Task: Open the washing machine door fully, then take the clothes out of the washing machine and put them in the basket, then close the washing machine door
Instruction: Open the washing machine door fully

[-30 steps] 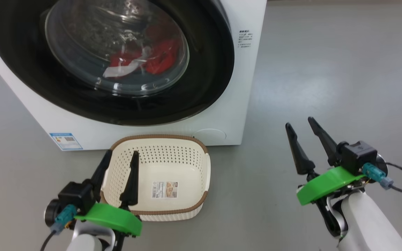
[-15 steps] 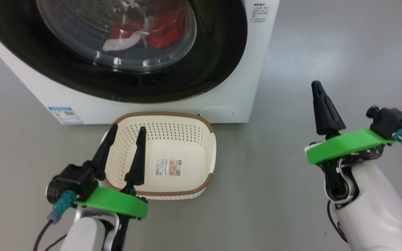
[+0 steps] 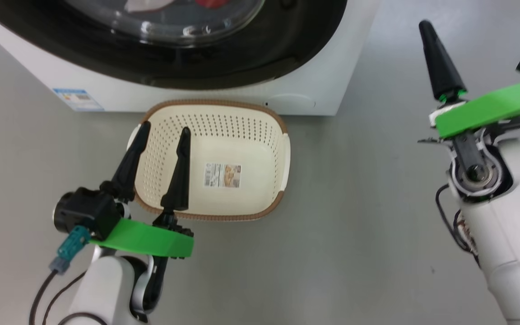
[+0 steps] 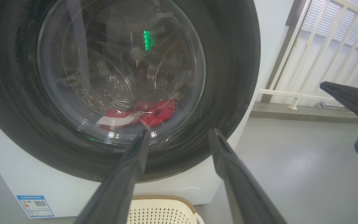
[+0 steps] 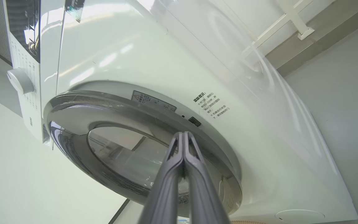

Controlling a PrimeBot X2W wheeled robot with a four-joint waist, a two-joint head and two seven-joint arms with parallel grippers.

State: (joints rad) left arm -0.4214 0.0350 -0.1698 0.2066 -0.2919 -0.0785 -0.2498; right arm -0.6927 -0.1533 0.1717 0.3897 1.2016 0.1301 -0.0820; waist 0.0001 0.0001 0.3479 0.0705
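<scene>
Since a second earlier the head camera had tipped down, so the whole scene sat higher in its view; that shift was the camera's, not the things'. At 10 o'clock the small blue label (image 3: 78, 99) marked the lower corner of the big white front-loading washing machine (image 3: 332, 67). At 8 o'clock the left gripper (image 3: 165, 128) held its two long dark fingers spread wide with nothing between them, above the left part of the cream-white perforated plastic basket with a brown woven-look rim (image 3: 217, 103), much as before. The basket stood on the grey floor (image 3: 355, 225) just in front of the machine, a paper sticker (image 3: 222, 175) on its bottom and no garment in it. At 12 o'clock the large round door with a glossy black rim (image 3: 242, 67) appeared shut. Through its glass, in the left wrist view, the bright red clothes with white trim (image 4: 154, 113) lay low in the steel drum. At 2 o'clock the right gripper (image 3: 426, 28) had changed most: its fingers, apart a second ago, were pressed together on nothing. It had moved level beside the machine's right edge, aimed towards the door's rim.
</scene>
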